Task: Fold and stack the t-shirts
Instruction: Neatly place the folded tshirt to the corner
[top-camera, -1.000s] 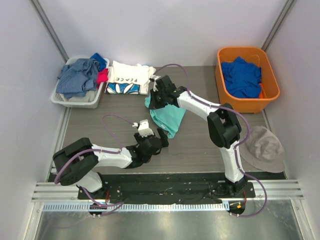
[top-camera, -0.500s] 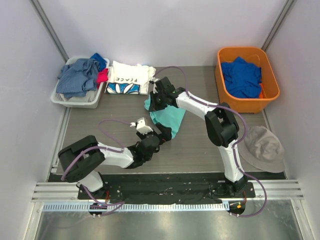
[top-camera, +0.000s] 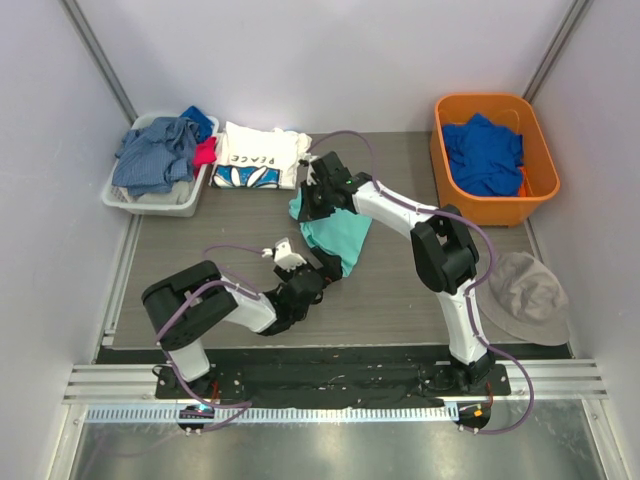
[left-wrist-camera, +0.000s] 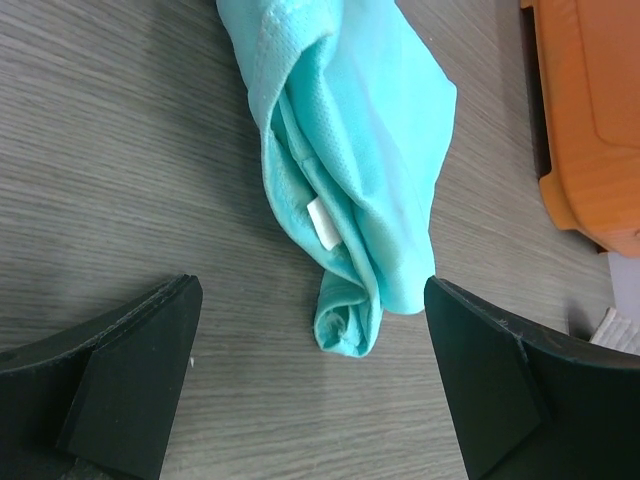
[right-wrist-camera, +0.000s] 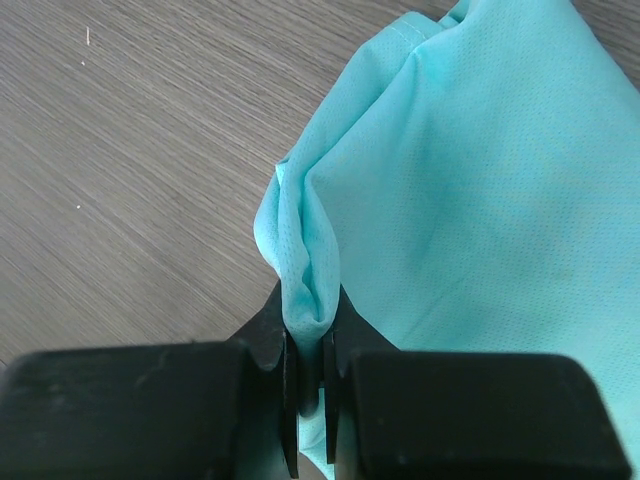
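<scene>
Pinching a fold of the mint-teal t-shirt (top-camera: 335, 235) at mid-frame, the right gripper (right-wrist-camera: 306, 375) is shut tight, likely to spread it. The left gripper (left-wrist-camera: 312, 360) gapes wide, holding nothing, near the shirt's loose end.

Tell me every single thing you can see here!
mint-teal t-shirt: one, mint-teal, bunched mid-table
white t-shirt: one, white with "PEACE" and blue petals, far side, beside the white basket
white basket: one, far left
grey-blue clothes: a heap, in the white basket
orange basket: one, far right
royal blue garment: one, in the orange basket
hat: one, grey, table's right edge
table: one, grey-brown
left gripper: one, black, open, before the mint-teal t-shirt
right gripper: one, black, pinching the mint-teal t-shirt
</scene>
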